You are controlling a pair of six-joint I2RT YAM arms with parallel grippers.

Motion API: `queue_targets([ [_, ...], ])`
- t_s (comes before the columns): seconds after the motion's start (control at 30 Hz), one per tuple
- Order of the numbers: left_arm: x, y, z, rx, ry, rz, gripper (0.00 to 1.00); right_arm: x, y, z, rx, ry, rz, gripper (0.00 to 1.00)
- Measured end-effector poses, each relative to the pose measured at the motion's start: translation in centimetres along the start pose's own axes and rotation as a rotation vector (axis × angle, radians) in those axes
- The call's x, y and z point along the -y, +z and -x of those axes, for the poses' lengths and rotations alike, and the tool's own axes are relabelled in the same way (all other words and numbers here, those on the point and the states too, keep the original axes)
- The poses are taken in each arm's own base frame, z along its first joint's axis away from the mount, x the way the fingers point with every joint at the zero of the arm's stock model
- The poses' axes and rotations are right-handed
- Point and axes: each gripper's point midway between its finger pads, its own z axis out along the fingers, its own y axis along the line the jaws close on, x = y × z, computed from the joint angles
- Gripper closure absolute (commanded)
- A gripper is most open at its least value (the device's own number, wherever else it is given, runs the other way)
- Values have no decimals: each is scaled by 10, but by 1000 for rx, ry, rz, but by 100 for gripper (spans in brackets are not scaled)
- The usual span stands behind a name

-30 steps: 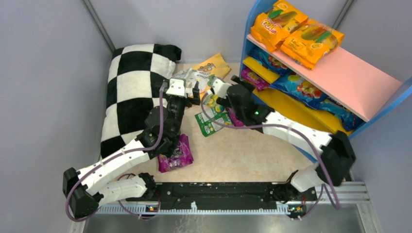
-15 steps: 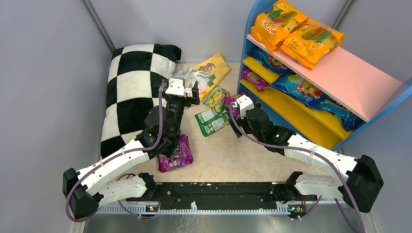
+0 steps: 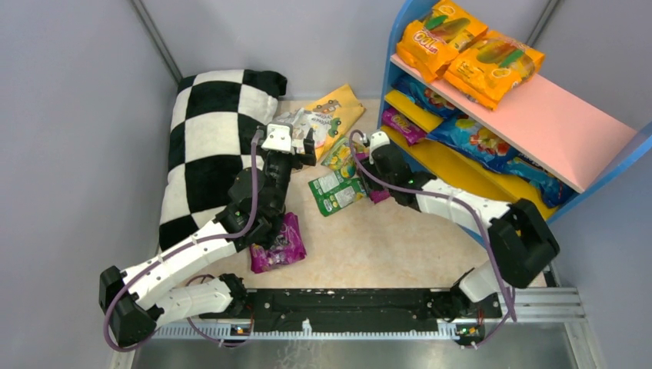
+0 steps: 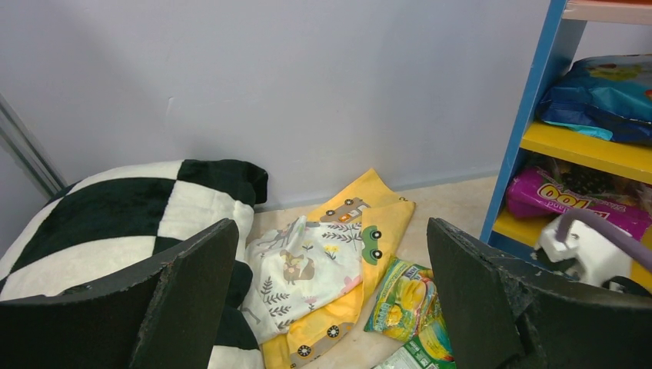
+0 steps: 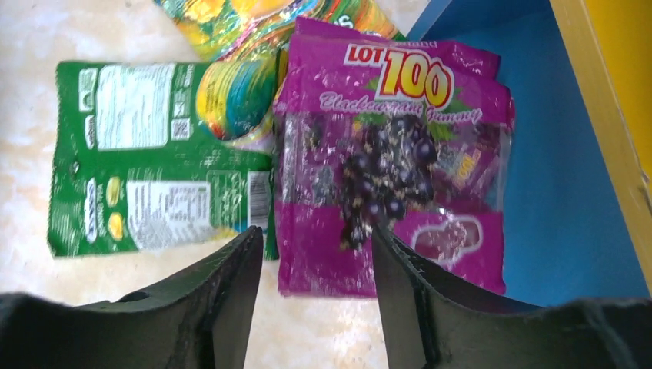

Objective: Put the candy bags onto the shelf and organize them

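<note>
Task partly complete: orange candy bags (image 3: 469,46) and blue candy bags (image 3: 477,138) lay on the shelf (image 3: 553,131), whereas a green bag (image 5: 154,154) and a purple bag (image 5: 392,177) lay on the bench (image 3: 384,246), the latter beneath the half-open, empty right gripper (image 5: 317,254); the left gripper (image 4: 332,231) gaped wide, empty.

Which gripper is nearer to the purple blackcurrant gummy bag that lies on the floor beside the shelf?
Right. The right gripper hangs directly over the purple blackcurrant gummy bag, jaws apart. The left gripper is off to the bag's left, near the patterned cloth.
</note>
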Motion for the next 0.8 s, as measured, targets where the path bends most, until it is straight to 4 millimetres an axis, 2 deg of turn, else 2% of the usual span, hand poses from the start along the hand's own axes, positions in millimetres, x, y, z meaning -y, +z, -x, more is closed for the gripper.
queue_targets([
  [0.1,0,0,0,0,0,0,1,1,19,2,-18,4,-14,46],
  [0.23,0,0,0,0,0,0,1,-2,37,-15,-75,-9,-17,54],
  [0.3,0,0,0,0,0,1,1,-2,44,-25,-107,-18,-25,57],
  [0.4,-1,0,0,0,0,2,1,-1,45,-29,-121,-29,-44,59],
  [0.53,0,0,0,0,-3,1,1,1,35,-43,-136,-76,-98,60],
  [0.67,-1,1,-1,-2,-10,4,1,13,2,-74,-176,-133,-148,57],
  [0.8,-1,1,0,-6,-20,5,1,37,-33,-95,-225,-141,-218,53],
])
